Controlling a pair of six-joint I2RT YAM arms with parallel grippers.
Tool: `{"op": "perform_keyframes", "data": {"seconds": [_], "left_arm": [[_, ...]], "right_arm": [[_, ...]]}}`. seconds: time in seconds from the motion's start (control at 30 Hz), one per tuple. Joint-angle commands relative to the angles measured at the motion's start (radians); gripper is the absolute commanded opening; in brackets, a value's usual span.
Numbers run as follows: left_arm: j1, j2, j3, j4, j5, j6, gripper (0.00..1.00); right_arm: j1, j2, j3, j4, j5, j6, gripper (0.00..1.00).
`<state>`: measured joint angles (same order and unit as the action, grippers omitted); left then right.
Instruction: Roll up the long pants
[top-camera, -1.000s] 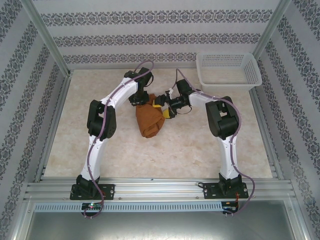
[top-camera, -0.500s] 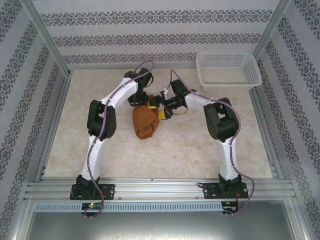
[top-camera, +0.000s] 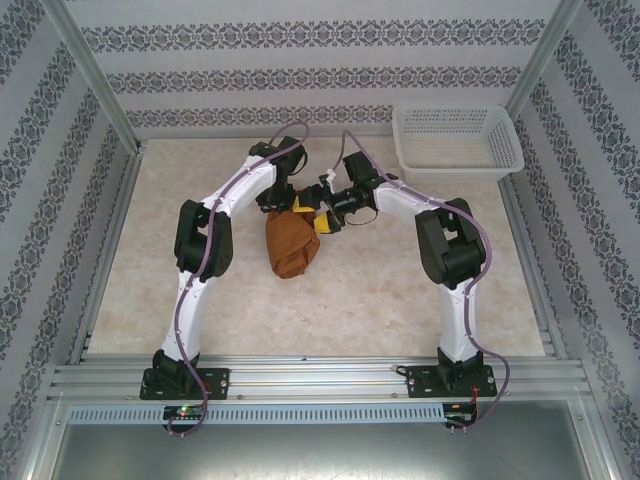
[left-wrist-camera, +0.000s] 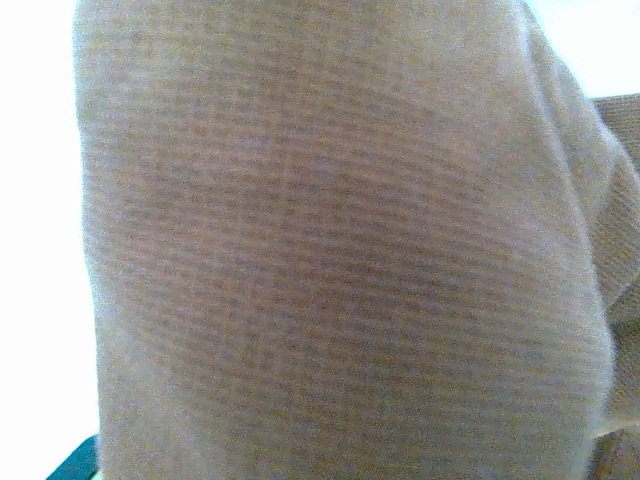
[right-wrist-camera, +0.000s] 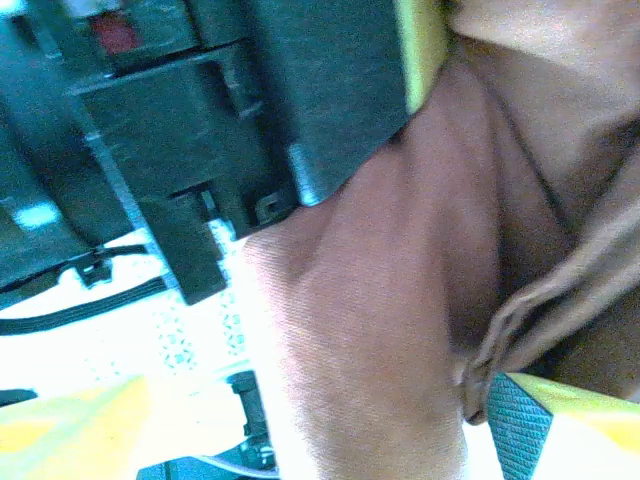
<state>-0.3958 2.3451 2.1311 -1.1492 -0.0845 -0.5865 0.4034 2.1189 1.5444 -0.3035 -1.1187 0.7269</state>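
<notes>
Running far-to-near, the long pants (top-camera: 290, 248) meet left hand (top-camera: 285, 207) and right hand (top-camera: 314, 213), the left's grip unclear, the right open.

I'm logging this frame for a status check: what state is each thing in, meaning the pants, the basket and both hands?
long pants: bunched into a compact bundle, not spread flat.
left hand: at the bundle's far end, cloth pressed against its camera; open or shut cannot be told.
right hand: open, fingers apart with cloth between them.
basket: upright, empty.
</notes>
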Motion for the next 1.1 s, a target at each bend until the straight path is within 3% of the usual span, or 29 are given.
{"op": "perform_keyframes", "data": {"seconds": [0.0, 0.13, 0.37, 0.47, 0.53, 0.63, 0.8, 1.07], "left_arm": [[-0.013, 0.106, -0.073, -0.099, -0.084, 0.001, 0.0], [-0.017, 0.106, -0.068, -0.102, -0.082, -0.003, 0.0], [-0.021, 0.106, -0.068, -0.102, -0.082, -0.002, 0.0], [-0.021, 0.111, -0.068, -0.098, -0.078, 0.0, 0.0], [-0.022, 0.116, -0.066, -0.096, -0.074, 0.001, 0.0], [-0.023, 0.118, -0.066, -0.092, -0.071, 0.001, 0.0], [-0.023, 0.126, -0.068, -0.084, -0.064, 0.001, 0.0], [-0.022, 0.122, -0.074, -0.08, -0.061, 0.002, 0.0]], "right_arm": [[0.003, -0.032, 0.009, -0.055, -0.072, -0.055, 0.88], [0.033, 0.01, 0.059, -0.236, -0.004, -0.195, 0.88], [0.073, 0.059, 0.101, -0.441, 0.294, -0.345, 0.86], [0.095, 0.074, 0.144, -0.542, 0.508, -0.399, 0.86], [0.12, 0.078, 0.189, -0.615, 0.715, -0.444, 0.86], [0.141, 0.069, 0.246, -0.686, 0.894, -0.464, 0.86], [0.161, 0.046, 0.304, -0.73, 1.039, -0.463, 0.87], [0.14, 0.181, 0.395, -0.759, 1.011, -0.485, 0.87]]}}
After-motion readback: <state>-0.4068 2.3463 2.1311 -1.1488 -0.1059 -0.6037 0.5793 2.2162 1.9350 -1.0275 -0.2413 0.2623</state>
